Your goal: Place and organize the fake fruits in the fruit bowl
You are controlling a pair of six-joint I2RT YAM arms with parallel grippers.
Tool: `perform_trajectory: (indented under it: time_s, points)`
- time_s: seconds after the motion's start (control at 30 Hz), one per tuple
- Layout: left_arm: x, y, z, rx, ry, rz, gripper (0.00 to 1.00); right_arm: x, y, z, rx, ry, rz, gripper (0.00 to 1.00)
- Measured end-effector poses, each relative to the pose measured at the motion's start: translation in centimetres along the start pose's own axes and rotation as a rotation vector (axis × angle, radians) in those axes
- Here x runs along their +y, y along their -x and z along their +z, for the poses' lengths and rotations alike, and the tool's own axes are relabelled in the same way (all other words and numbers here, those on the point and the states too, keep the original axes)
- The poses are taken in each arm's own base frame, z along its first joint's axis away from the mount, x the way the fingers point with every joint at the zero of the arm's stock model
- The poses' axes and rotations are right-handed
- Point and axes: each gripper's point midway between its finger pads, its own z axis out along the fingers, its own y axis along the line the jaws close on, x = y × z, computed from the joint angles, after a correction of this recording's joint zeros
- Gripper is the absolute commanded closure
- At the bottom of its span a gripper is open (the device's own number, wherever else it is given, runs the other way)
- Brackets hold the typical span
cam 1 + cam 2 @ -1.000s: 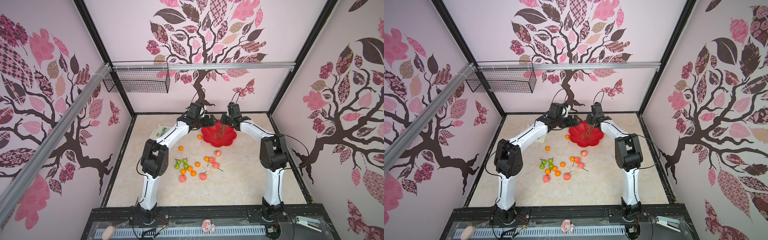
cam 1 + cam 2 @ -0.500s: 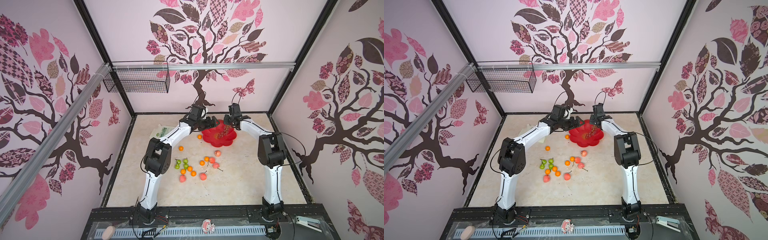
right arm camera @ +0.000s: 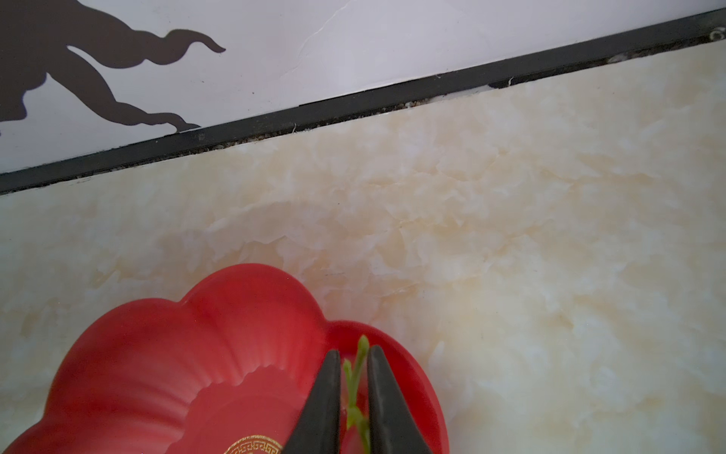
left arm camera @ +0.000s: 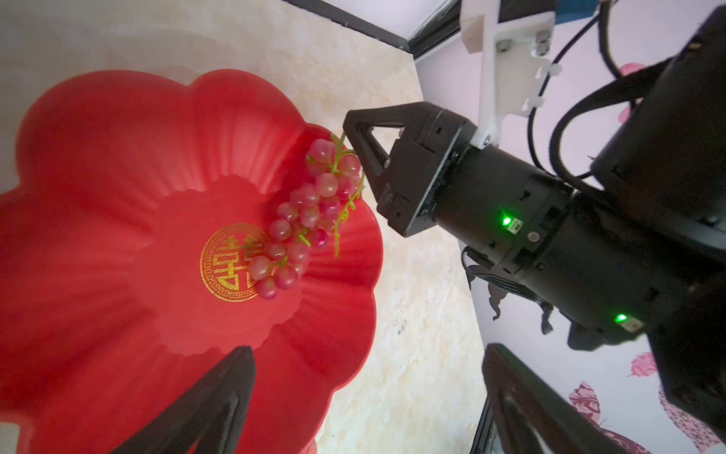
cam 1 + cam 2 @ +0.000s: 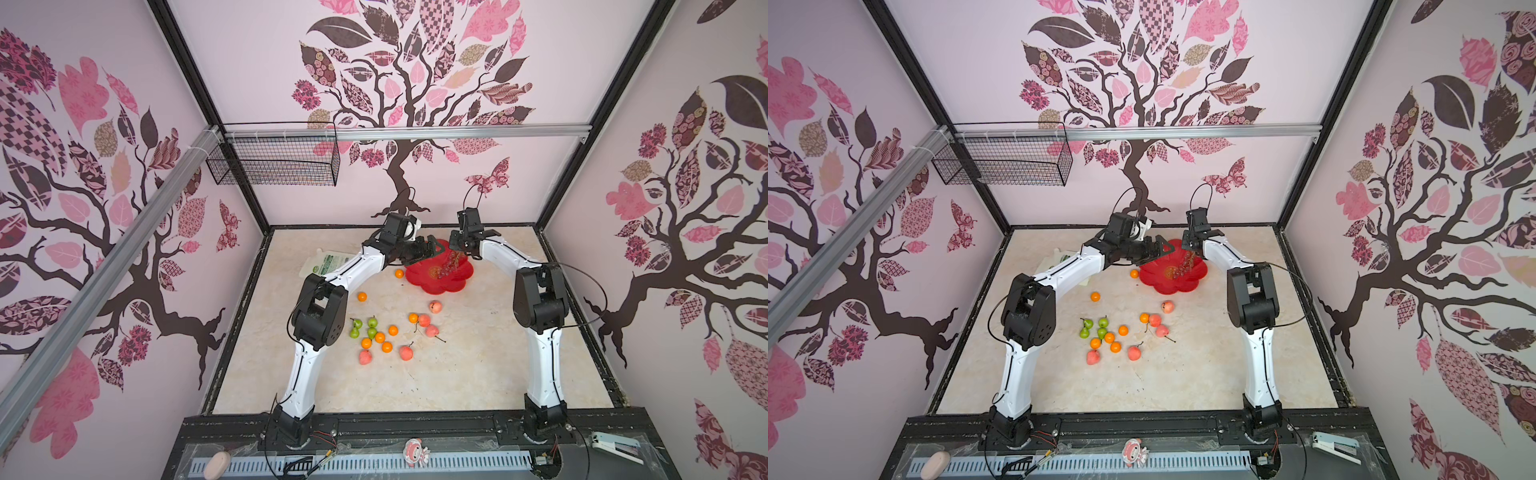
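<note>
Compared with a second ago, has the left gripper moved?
Yes. In a top view the left gripper has shifted right, farther toward the bowl, judged against the orange lying beside the rim.

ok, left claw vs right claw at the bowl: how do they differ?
Left claw gapes wide; right claw is nearly closed. Left claw is empty; right claw has the stem of the grape bunch between its fingers, grip unclear. Both are black and hover at the fruit bowl rim.
</note>
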Motion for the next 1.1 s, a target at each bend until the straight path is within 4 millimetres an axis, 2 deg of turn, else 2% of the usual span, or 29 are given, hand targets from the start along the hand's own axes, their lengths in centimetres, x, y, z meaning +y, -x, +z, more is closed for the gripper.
perform_trajectory:
  time_s: [0.13,0.23,0.33,0.43,0.57,0.63,0.77,0.93,1.0,1.1]
  points:
    - [0.0,-0.1,-0.2,-0.004,0.009,-0.001,0.05,0.0,0.8,-0.5,-0.007,-0.005,-0.009,0.70]
    - [-0.1,-0.5,-1.4,-0.016,0.032,-0.002,0.05,0.1,1.9,-1.0,-0.030,-0.007,-0.013,0.69]
    - [-0.8,-0.7,-3.5,-0.046,0.066,0.014,0.05,0.0,2.3,-1.5,-0.040,-0.008,-0.013,0.69]
    - [-2.5,-0.9,-6.3,-0.092,0.082,0.055,0.04,-0.3,1.8,-2.6,-0.029,-0.010,-0.010,0.70]
    - [-4.9,-2.5,-10.4,-0.149,0.091,0.118,0.04,-0.4,2.1,-5.4,-0.033,0.000,0.009,0.70]
    - [-5.7,-3.8,-11.9,-0.163,0.098,0.142,0.04,0.1,2.4,-7.6,-0.046,0.017,0.010,0.70]
    - [-6.0,-6.8,-13.8,-0.162,0.122,0.171,0.04,1.9,2.4,-11.7,-0.071,0.065,-0.009,0.71]
    - [-5.7,-11.8,-15.0,-0.129,0.162,0.205,0.03,7.0,0.3,-15.3,-0.048,0.163,-0.083,0.71]
    - [-5.9,-13.6,-15.4,-0.114,0.163,0.216,0.03,8.7,-1.7,-16.2,-0.022,0.195,-0.121,0.71]
    - [-5.3,-15.6,-16.4,-0.110,0.171,0.212,0.04,10.1,-5.8,-17.4,0.051,0.226,-0.183,0.72]
